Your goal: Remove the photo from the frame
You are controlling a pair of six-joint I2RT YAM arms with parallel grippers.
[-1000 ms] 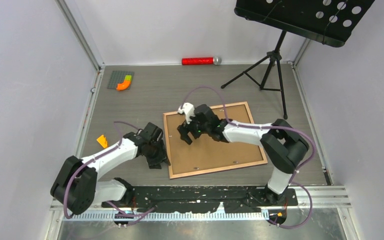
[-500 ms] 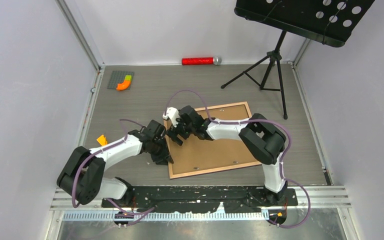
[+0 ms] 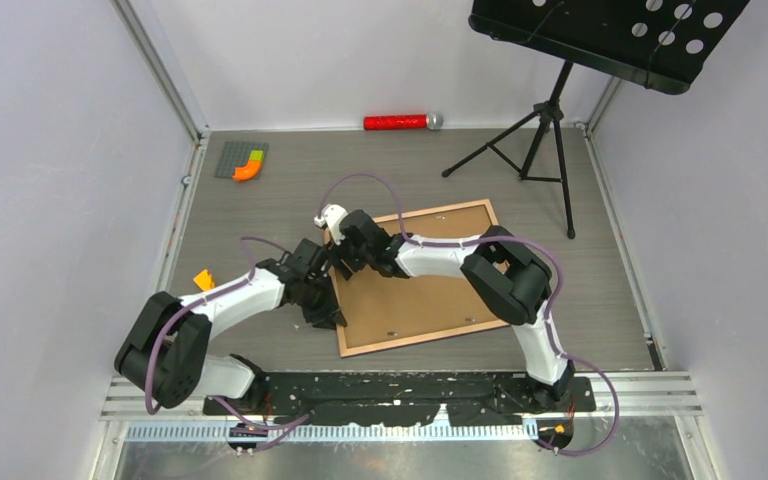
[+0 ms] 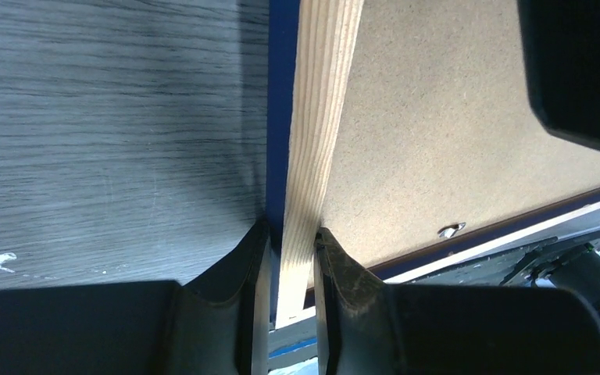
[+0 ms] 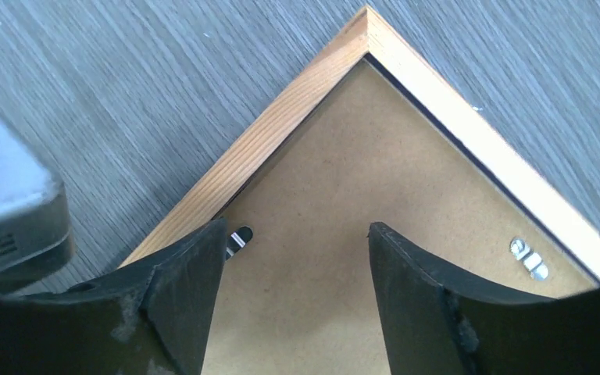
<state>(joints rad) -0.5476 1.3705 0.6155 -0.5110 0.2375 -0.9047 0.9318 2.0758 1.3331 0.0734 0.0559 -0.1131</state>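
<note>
The frame lies face down on the table, its pale wooden back rails around a brown backing board. The photo is hidden under that board. My left gripper is at the frame's left rail. In the left wrist view the left gripper is shut on that rail, one finger on its blue outer edge, the other on its inner side. My right gripper hovers open over the far-left corner. In the right wrist view the right gripper straddles bare board below the corner.
Small metal tabs hold the board along the rails. A music stand stands at the back right, a red cylinder by the back wall, a grey plate with an orange piece at the back left, and an orange bit beside the left arm.
My right gripper has moved left across the board to the far-left corner, and its jaws have narrowed a little. My left gripper has moved up to the left rail and closed on it.
</note>
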